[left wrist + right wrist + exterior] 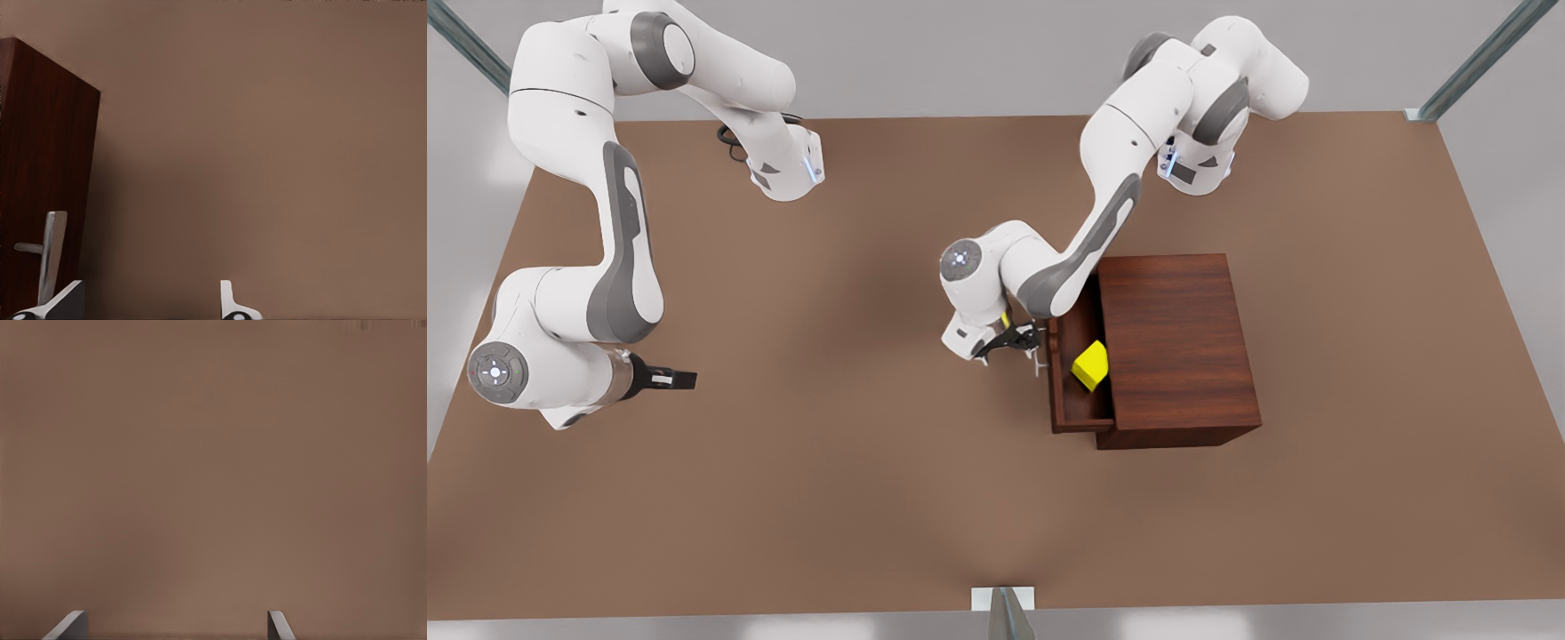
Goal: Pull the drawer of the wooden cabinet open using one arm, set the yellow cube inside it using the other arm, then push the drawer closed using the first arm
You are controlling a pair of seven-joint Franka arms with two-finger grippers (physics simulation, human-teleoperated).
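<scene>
The wooden cabinet (1178, 347) stands right of the table's centre in the front view. Its drawer (1069, 404) is pulled partly out toward the front view's left. The yellow cube (1091, 365) lies tilted inside it, close by the cabinet top's edge. My left gripper (1018, 340) hangs just outside the drawer front by the silver handle (1039, 360), open. In the left wrist view the handle (50, 250) and the drawer front (40, 153) lie just beside one fingertip (67, 300), not between the jaws of the left gripper (150, 307). My right gripper (680, 380) waits open, far off at the front view's left.
The brown table (827, 498) stretches around the cabinet. Metal frame posts (1003, 613) stand at the table's edges and corners. The right gripper (173, 627) has bare table beneath it.
</scene>
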